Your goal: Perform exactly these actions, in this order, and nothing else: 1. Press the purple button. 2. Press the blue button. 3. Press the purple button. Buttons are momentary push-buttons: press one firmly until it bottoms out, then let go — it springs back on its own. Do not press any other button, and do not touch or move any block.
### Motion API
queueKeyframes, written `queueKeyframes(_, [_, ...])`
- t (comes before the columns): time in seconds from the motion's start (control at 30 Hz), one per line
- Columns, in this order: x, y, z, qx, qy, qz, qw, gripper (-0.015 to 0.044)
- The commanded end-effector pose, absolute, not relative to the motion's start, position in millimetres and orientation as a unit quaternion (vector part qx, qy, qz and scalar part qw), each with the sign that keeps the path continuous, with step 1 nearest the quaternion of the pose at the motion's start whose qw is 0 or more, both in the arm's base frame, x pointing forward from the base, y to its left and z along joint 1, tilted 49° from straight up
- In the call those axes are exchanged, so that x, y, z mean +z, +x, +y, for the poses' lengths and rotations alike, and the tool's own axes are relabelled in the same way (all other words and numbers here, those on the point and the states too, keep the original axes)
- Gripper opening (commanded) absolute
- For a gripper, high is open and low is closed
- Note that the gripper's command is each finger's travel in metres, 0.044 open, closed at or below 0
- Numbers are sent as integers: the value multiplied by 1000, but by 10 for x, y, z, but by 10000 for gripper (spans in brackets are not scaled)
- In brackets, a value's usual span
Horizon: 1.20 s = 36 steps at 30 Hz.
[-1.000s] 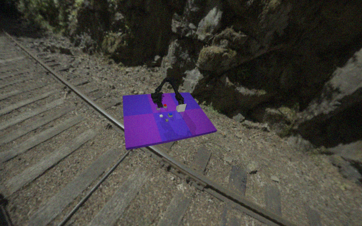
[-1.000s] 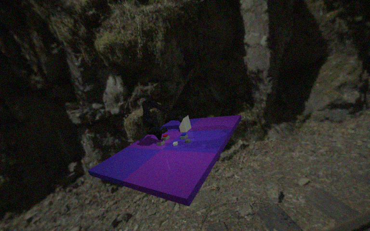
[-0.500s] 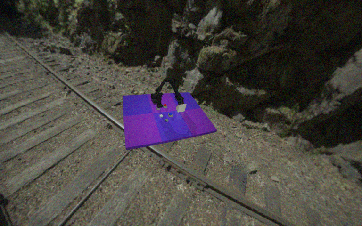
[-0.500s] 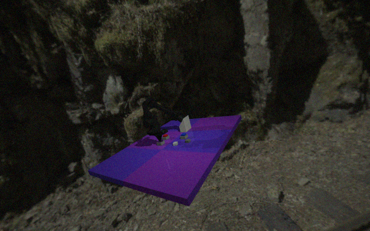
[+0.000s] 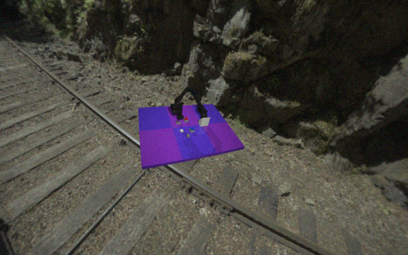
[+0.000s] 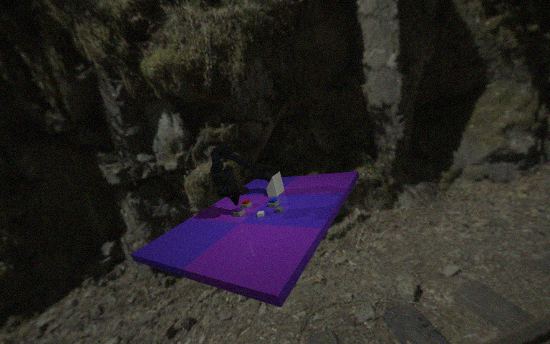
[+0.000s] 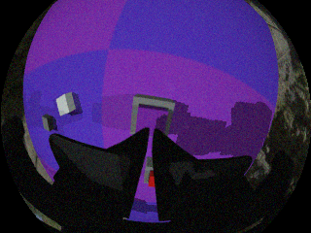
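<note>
Purple button (image 7: 152, 116) ahead of closed gripper (image 7: 151, 149), red button (image 5: 186, 119) beside

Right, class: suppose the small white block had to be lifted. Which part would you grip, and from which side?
Grip two opposite side faces of the white block, coming straight down from above: it looks like a small cube sitting flat, apart from the blue button.

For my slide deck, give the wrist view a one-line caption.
Shut jaws over the board, purple button just ahead, red button glimpsed between them, white block at left.
</note>
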<state>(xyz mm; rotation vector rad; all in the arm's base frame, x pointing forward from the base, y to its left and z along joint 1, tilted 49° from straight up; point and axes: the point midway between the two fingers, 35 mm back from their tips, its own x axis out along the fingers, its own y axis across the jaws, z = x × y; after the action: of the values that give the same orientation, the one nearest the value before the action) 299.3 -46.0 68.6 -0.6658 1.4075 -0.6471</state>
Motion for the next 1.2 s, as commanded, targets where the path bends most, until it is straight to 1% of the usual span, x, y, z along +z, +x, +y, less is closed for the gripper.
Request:
queueKeyframes(0.0, [780, 2997, -345, -286, -290, 623, 667, 20])
queueKeyframes(0.13, [1105, 2962, 20, -286, -290, 624, 667, 20])
queueKeyframes(0.37, [1100, 2949, 64, -285, -290, 624, 667, 20])
queueKeyframes(0.43, [918, 2870, 258, -279, -287, 625, 670, 20])
queueKeyframes(0.6, [341, 2430, 806, -270, -282, 630, 671, 20])
queueKeyframes(0.8, [-147, 1793, 1103, -283, -288, 626, 667, 20])
queueKeyframes(1.07, [-159, 1774, 1106, -284, -288, 626, 667, 20])
queueKeyframes(1.17, [-325, 1803, 942, -283, -288, 626, 667, 20])
